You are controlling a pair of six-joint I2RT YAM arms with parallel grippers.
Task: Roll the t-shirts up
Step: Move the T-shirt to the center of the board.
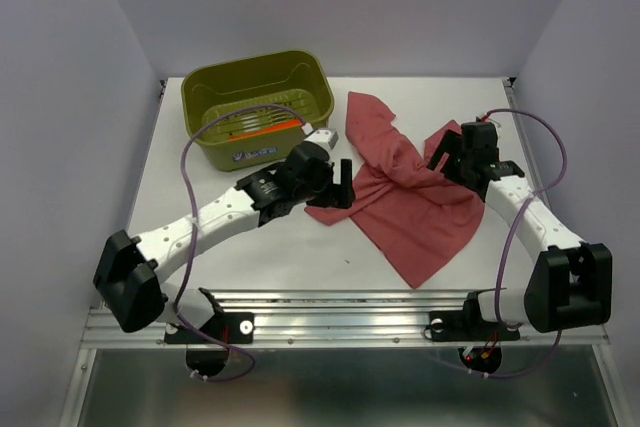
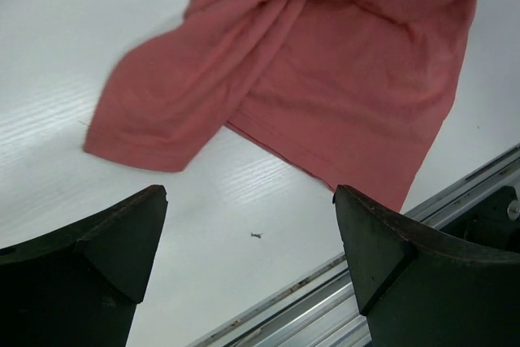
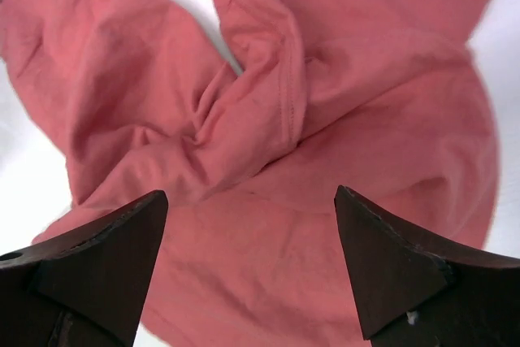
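Where white table (image 1: pixel 250 257) meets lavender walls (image 1: pixel 350 7), crumpled t-shirt (image 1: pixel 420 207)

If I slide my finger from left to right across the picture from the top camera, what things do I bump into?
Olive-green tub → left gripper, open, at the shirt's left edge → dusty rose t-shirt, lying crumpled → right gripper, open, over the shirt's right part.

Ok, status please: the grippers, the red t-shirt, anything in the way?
Both open: left gripper beside the t-shirt, right gripper above it. T-shirt crumpled, not rolled. Green tub stands aside.
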